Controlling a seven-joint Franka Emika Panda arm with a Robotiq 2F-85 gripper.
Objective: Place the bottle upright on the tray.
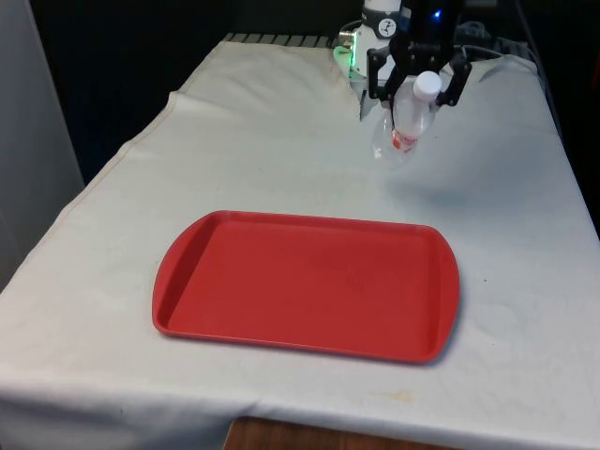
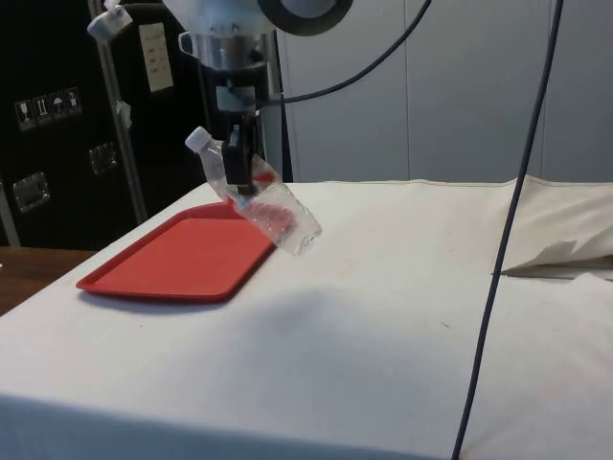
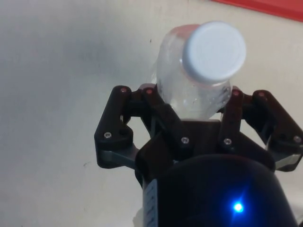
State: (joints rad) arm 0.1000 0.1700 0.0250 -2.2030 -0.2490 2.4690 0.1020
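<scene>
So we're looking at the arm [image 2: 230,38] hanging more or less straight down over the far part of the counter [image 1: 281,150], with the gripper [image 1: 418,82] pointing down and well clear of the white cloth [image 2: 402,316].

The fingers [image 3: 156,111] are clamping the bottle [image 1: 405,122], one on each side of its upper body just under the neck. In the wrist view we're seeing the clear plastic squeezed between them, with the white cap [image 3: 215,51] sticking out past the fingertips.

The bottle is in the air, not touching anything below. It's tilting quite a bit: from the side view the cap [image 2: 197,140] is up and leaning toward the tray [image 2: 182,259], while the base is lower and swinging out the other way. There's a red band on the label, but we can't make out any print on it.

The red tray [image 1: 309,286] is sitting flat on the counter, nearer the front edge, with nothing on it. In the front view the bottle is hanging beyond the tray's far edge, toward the front view's right, so it isn't over the tray.

Stuff we're not getting a good look at: most of the arm is cut off above the wrist in the side view, and the gripper body is covering the lower half of the bottle in the wrist view. We can't tell whether there's any liquid inside.
</scene>
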